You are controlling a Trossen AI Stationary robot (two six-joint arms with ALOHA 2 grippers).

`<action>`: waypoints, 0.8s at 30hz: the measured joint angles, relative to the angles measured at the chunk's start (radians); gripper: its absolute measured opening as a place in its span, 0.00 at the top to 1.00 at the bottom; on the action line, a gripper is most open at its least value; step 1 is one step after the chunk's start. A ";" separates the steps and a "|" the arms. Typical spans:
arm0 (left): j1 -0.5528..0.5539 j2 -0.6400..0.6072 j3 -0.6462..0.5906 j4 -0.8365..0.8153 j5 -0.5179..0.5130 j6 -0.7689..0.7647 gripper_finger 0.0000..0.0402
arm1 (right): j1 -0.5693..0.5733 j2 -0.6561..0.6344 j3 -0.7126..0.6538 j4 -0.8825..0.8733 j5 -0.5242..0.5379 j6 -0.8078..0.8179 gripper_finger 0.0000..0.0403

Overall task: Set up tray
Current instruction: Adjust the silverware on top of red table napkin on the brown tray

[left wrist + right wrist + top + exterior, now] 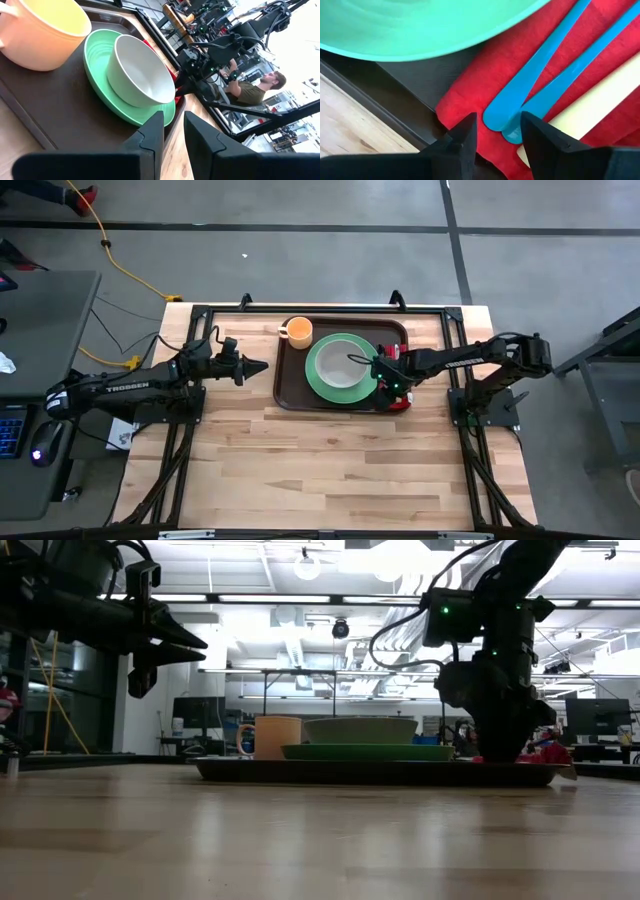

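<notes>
The dark brown tray (290,395) lies on the far middle of the wooden table. On it stand an orange mug (298,331) and a green plate (318,375) carrying a pale bowl (340,360). A red napkin (470,90) lies on the tray's right end beside the plate, with two blue utensil handles (530,85) and a cream one (590,105) on it. My right gripper (497,131) is open and points down over the napkin, its fingers on either side of the blue handles' ends. My left gripper (262,367) hovers just left of the tray, slightly open and holding nothing. My right gripper comes from above at the rounded ends of the blue handles (502,122), one finger on each side of them. I cannot tell whether the fingertips touch the handles or the napkin.
Bare wood (330,470) stretches from the tray to the table's near edge. A black frame (320,308) runs along the far edge and both sides. A grey side table (40,380) stands off the left edge. A person (250,90) sits beyond the table.
</notes>
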 joint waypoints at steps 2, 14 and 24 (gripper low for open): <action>0.000 0.000 0.000 0.000 0.000 0.000 0.74 | 0.000 0.000 0.000 0.000 0.002 0.000 0.68; 0.000 0.000 0.000 0.000 0.000 0.000 0.74 | 0.028 0.002 0.000 0.001 0.021 0.020 0.68; 0.000 0.000 0.000 0.000 0.000 0.000 0.74 | 0.046 0.003 0.000 0.009 0.041 0.047 0.68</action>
